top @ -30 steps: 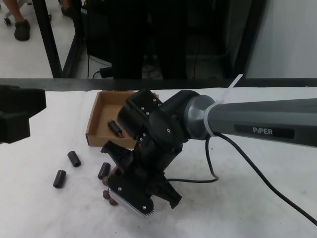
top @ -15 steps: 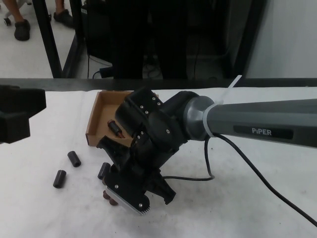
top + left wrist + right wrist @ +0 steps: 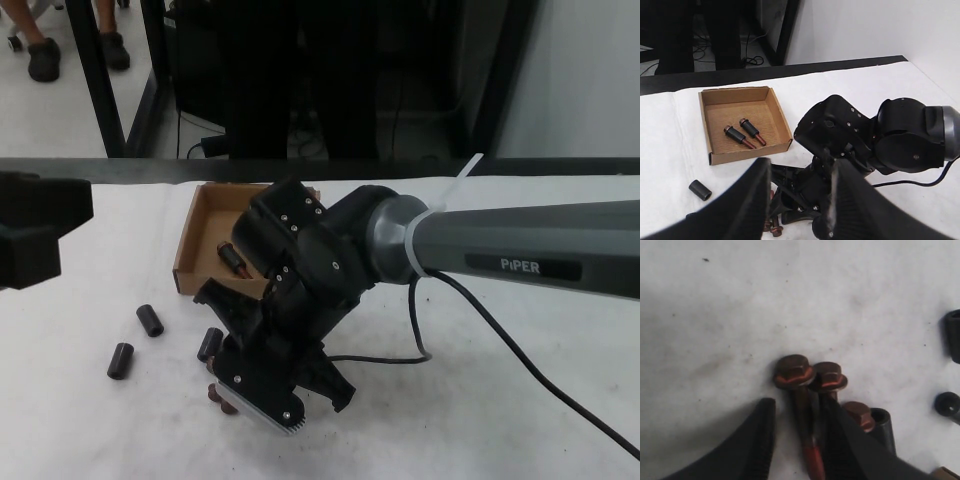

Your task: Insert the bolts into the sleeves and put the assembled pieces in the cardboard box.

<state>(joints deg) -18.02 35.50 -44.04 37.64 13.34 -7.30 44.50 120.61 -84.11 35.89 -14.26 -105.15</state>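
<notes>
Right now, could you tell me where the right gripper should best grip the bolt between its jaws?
Probably the shank of the bolt, midway down, from above with jaws across it: it lies flat, its hex head is wider, and a second bolt lies close beside it.
</notes>
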